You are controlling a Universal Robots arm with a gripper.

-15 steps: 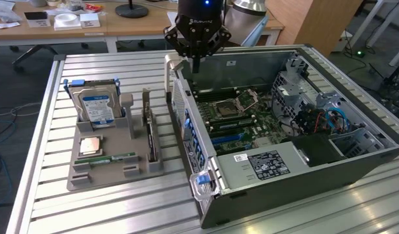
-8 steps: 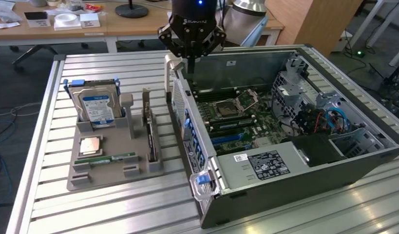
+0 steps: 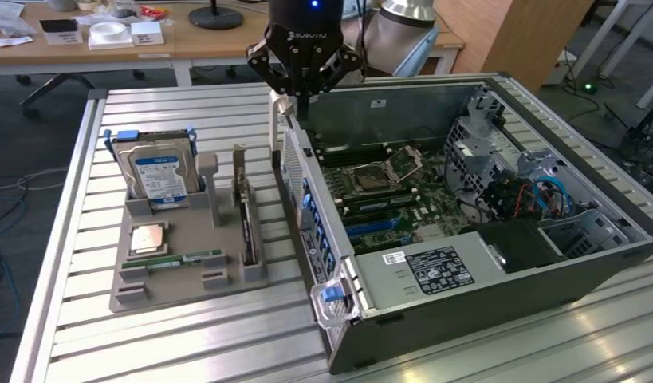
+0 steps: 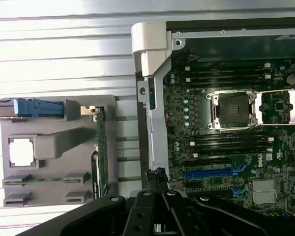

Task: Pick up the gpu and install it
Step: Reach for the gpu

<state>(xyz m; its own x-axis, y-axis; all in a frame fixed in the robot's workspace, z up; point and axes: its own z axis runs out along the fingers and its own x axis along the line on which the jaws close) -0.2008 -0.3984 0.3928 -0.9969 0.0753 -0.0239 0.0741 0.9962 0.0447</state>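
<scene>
The gripper [image 3: 289, 104] [image 4: 156, 181] has its fingers pressed together with nothing between them, and it hangs just over the far end of the open computer case's [image 3: 411, 108] [image 4: 157, 123] wall on the exterior view's left. The gpu [image 3: 245, 215] [image 4: 101, 147] stands on edge, untouched, in the gray holder's [image 3: 167, 281] [image 4: 54, 125] slot closest to the case, nearer than the gripper. A hard drive [image 3: 159, 175] stands upright at the holder's far left.

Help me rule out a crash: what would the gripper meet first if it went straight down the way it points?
Probably the top edge of the computer case's rear wall, right under the gripper; depth is unclear, so it might slip just inside.
</scene>
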